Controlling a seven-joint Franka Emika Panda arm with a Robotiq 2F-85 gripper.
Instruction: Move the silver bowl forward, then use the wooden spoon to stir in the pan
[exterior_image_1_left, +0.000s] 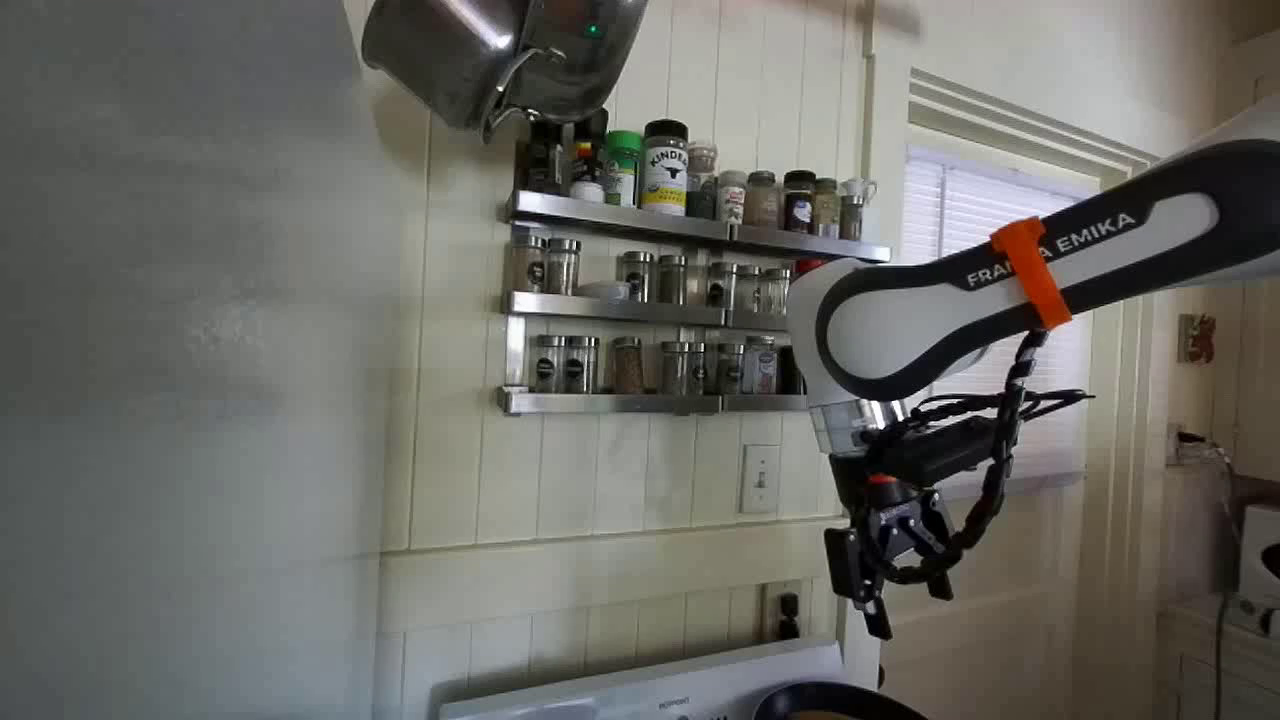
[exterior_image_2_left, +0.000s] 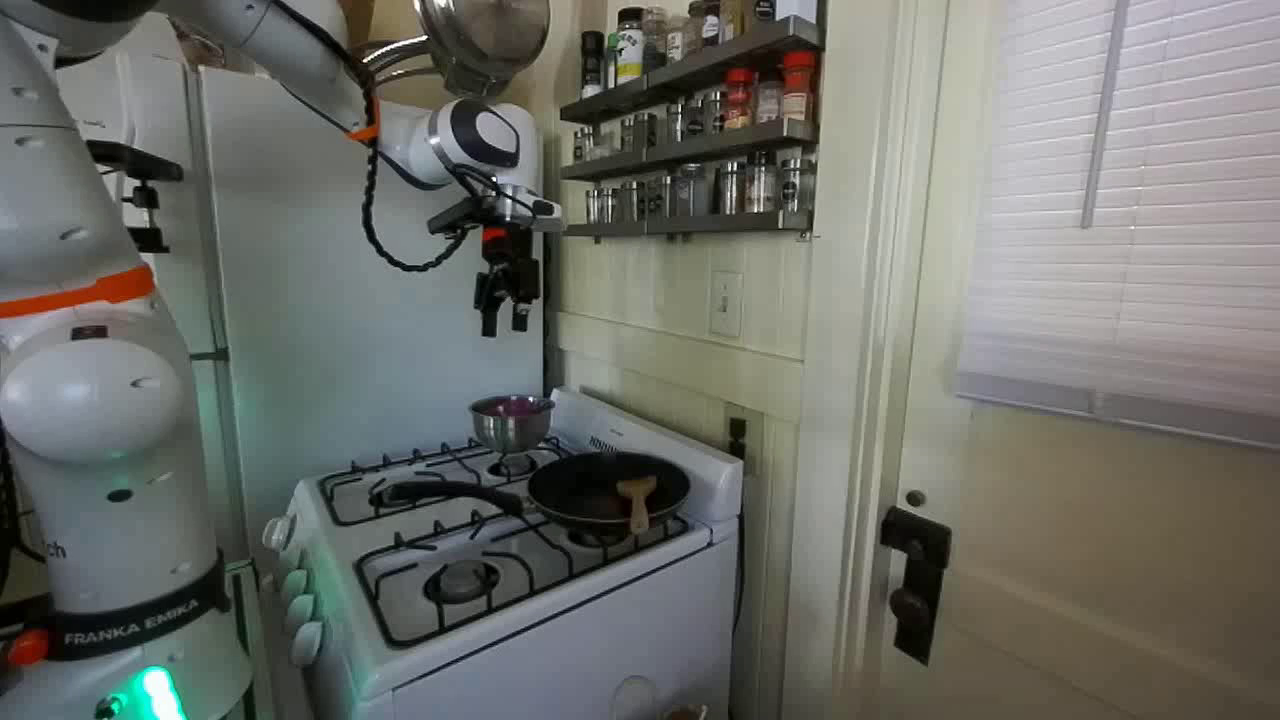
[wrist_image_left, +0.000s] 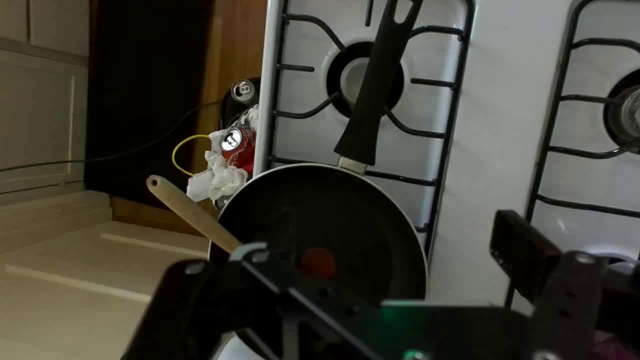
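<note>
White stove (exterior_image_2_left: 570, 660) carries the silver bowl (exterior_image_2_left: 511, 431) (something purple (exterior_image_2_left: 517, 407) inside) at back, beside the pan (exterior_image_2_left: 578, 487). Gripper (exterior_image_2_left: 505, 324) hangs above, fingers (exterior_image_2_left: 489, 322) wide, empty; advise a square rim grip, then level travel.

One silver bowl (exterior_image_2_left: 512, 430), one black pan (wrist_image_left: 340, 220), one wooden spoon (wrist_image_left: 197, 215), four burners (exterior_image_2_left: 462, 581)

Below my gripper (exterior_image_2_left: 505, 322) I saw a white stove (exterior_image_2_left: 560, 650), and down there, well apart from my gripper, the silver bowl (exterior_image_2_left: 512, 430) sat on one of its black grates (wrist_image_left: 432, 83), the black pan (exterior_image_2_left: 572, 490) on another
</note>
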